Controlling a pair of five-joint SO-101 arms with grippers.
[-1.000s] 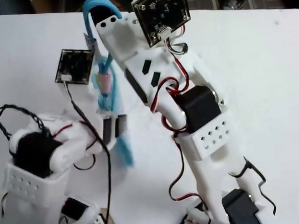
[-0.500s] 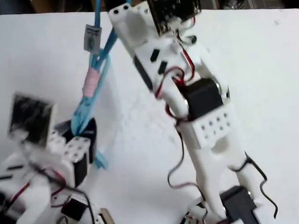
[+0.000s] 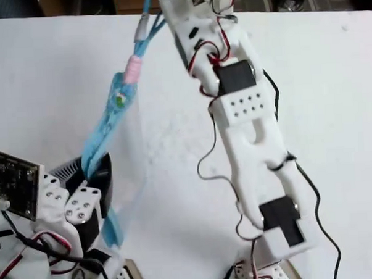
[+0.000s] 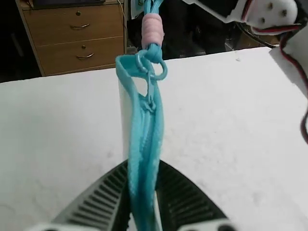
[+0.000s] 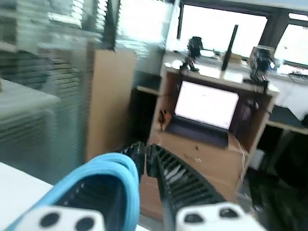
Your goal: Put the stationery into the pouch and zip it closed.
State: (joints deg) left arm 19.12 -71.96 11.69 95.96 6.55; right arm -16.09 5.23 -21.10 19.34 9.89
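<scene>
Left tool point(image 4: 142, 167) clamped on pouch point(image 4: 144, 130), right tool point(image 5: 146, 150) pinching strap point(image 5: 108, 166): pull straight away from pouch, kept taut.

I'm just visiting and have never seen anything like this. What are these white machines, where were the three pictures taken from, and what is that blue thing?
These are two small robot arms working at a white table. One picture looks down from above. The other two come from a camera on each arm's wrist. The left gripper is clamped on the zipper edge of a blue and clear pouch. The right gripper holds the pouch's blue strap, which carries a pink bead, so the pouch is stretched between the two. The laptop is just part of the room behind.
</scene>
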